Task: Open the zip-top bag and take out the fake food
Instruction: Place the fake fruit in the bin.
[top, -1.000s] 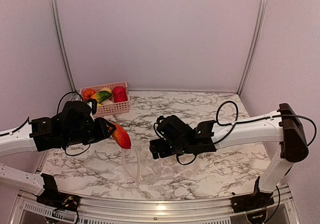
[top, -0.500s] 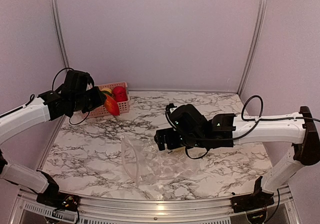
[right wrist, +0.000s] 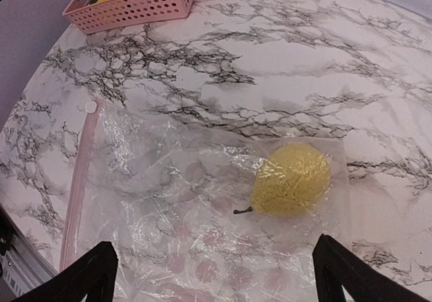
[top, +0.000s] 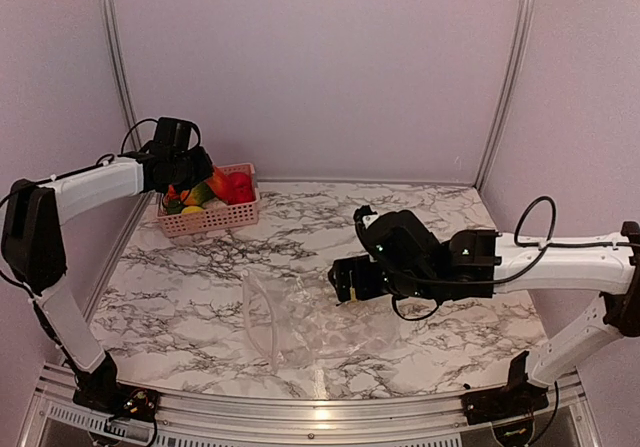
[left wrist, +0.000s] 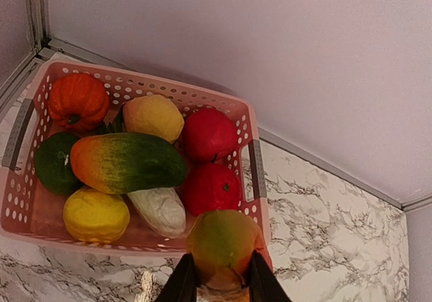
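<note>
Worktop (top: 440, 217): slick marble pattern. Bag (right wrist: 175, 200) lies limp by the near edge, middle, with nothing pinning it. Risk: the film bunches or slides if the right hand (right wrist: 216, 275), spread wide and empty above it, reaches in. Basket (left wrist: 253, 170), far left corner, is heaped. Risk: the orange-green fruit (left wrist: 223, 241), pinched in the narrow-set left hand (left wrist: 219, 285) over one corner, bounces off the pile and rolls out. Bag holds one yellow fruit (right wrist: 291, 179). Basket holds eight toy pieces (left wrist: 128, 161): red, yellow, green, orange, cream.
</note>
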Robot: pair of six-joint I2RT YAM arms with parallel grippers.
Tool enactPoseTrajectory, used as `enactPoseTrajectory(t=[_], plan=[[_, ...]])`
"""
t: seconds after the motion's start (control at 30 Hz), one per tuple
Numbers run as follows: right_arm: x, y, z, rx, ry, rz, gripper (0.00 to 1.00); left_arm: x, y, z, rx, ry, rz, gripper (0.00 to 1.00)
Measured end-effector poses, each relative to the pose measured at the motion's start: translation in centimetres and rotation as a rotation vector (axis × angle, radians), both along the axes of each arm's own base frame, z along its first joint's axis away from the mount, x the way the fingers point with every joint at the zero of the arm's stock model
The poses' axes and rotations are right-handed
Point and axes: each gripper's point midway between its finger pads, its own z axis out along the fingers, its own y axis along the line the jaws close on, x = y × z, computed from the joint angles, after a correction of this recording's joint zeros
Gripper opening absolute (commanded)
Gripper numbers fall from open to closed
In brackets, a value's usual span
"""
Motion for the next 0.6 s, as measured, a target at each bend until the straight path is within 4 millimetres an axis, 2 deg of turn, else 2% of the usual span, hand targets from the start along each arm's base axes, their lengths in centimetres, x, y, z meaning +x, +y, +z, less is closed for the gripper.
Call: enactPoseTrajectory(t=[0.23,0.33,0.47,0.6], plan=[[-0.1,-0.8,0.6,0.011,-0.005,-0.02,0.99,5.6,-0.5,-1.4,0.075,0.005,-0.007,0.25],[-0.1,-1.1,0.6,0.006,-0.005,-0.029,0.99,7.4,-0.7,-1.9,0.114,0.006,-0.006,0.25],[-0.2,-1.6,0.4,-0.007,0.001,-0.041,0.99,8.8,-0.5,-2.9,0.179,0.033,0.004,0.25],[-0.3,-1.9,0.4,-0.008,0.005,-0.051,0.99,9.1,-0.1,-4.2,0.231,0.07,0.006,0.26]])
